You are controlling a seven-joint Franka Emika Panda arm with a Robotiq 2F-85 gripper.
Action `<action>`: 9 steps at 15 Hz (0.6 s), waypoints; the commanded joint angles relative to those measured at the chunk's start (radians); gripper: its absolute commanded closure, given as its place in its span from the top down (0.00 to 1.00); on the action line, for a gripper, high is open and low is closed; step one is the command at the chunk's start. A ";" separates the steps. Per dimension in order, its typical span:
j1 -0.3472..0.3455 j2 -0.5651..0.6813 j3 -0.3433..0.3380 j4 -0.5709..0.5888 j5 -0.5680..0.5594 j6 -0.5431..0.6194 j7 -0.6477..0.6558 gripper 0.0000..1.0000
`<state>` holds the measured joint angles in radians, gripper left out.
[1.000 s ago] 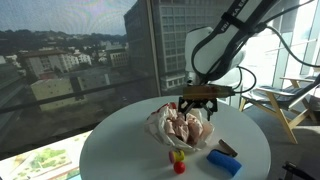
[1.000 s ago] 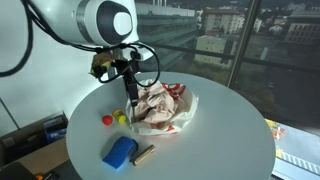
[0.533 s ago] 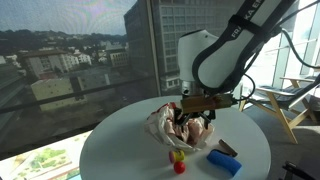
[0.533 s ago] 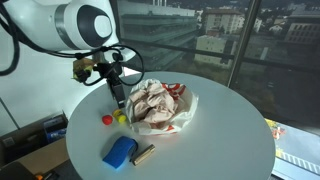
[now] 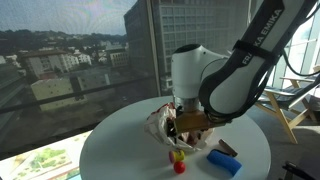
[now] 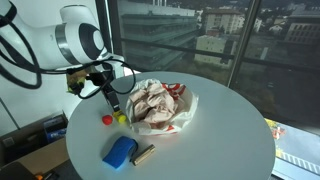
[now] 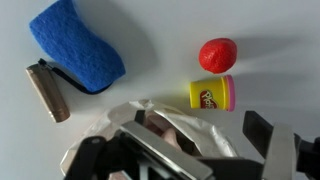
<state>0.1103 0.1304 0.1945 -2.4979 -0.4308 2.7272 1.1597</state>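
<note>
My gripper (image 6: 110, 103) (image 7: 180, 150) is open and empty, low over the table's left side. It hangs at the edge of a crumpled white and red wrapper (image 6: 160, 105) (image 7: 185, 125) (image 5: 160, 124), which lies between the fingers in the wrist view. Just beyond the fingertips are a yellow tub with a pink lid (image 7: 212, 94) (image 6: 120, 118) (image 5: 180, 156) and a small red ball (image 7: 218, 54) (image 6: 107, 119) (image 5: 179, 167). The arm hides part of the wrapper in an exterior view.
A blue sponge (image 7: 80, 50) (image 6: 120, 152) (image 5: 224, 161) and a brown cylinder (image 7: 47, 92) (image 6: 143, 154) (image 5: 228, 148) lie near the round white table's (image 6: 220, 140) front edge. Large windows stand behind the table.
The arm has swung from above the wrapper's middle towards its edge by the yellow tub and come lower. The objects have not moved.
</note>
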 commanded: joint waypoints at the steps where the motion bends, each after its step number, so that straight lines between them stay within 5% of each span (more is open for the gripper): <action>1: 0.021 0.100 -0.031 0.063 -0.108 0.046 0.109 1.00; 9: 0.042 0.252 -0.052 0.172 -0.183 0.108 0.193 1.00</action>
<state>0.1300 0.3291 0.1615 -2.3748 -0.5838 2.8015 1.3137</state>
